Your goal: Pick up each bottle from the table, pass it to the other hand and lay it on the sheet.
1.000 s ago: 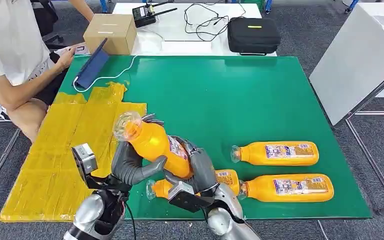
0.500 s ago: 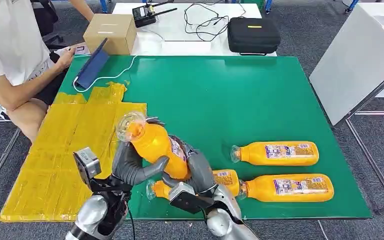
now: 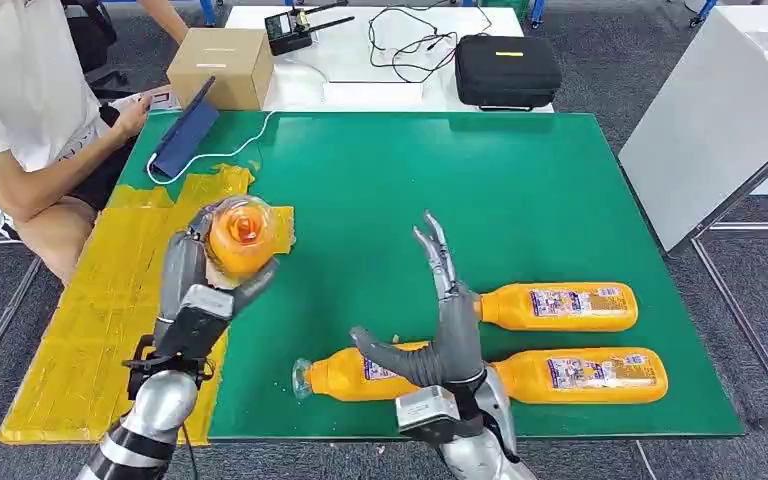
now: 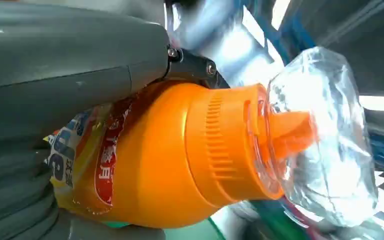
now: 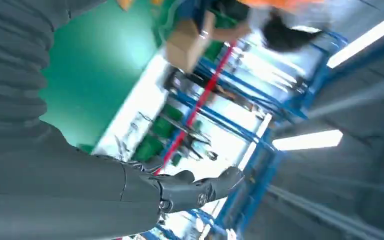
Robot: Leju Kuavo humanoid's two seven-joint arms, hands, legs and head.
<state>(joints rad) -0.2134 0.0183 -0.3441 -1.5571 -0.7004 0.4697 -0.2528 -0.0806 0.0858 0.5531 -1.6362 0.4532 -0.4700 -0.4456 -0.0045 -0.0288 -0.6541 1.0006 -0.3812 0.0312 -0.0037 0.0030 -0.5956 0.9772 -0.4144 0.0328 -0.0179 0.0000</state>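
The left hand (image 3: 195,290) grips an orange bottle (image 3: 241,233), its fingers (image 3: 182,262) clamped round the body. The bottle is raised above the edge where the yellow sheet (image 3: 110,310) meets the bare green surface (image 3: 520,190), with its cap end turned toward the head camera. In the left wrist view the same bottle (image 4: 170,160) shows orange liquid up to the neck, a ribbed orange collar and a clear cap (image 4: 325,140) over an orange spout; its printed label is partly under the grey thumb (image 4: 55,75).

The right hand (image 3: 440,335) stands over the front of the surface, holding nothing. Its fingers (image 3: 438,255) are apart and stretched out toward 12 o'clock, the thumb (image 3: 385,352) pointing toward 9 o'clock. In the right wrist view the hand (image 5: 80,185) again holds nothing.

Three more bottles lie flat on the green surface, all filled with orange liquid, caps toward 9 o'clock. One (image 3: 355,372) lies just at 9 o'clock of the right hand and is partly hidden behind it. A second (image 3: 580,374) lies at 3 o'clock of that hand. The third (image 3: 555,306) lies just beside the second, at its 12 o'clock.

The sheet covers the surface's left part and lies wrinkled. At its far end a tablet (image 3: 185,135) leans with a white cable (image 3: 230,150) running from it. A person (image 3: 20,110) sits at 10 o'clock beside the surface.
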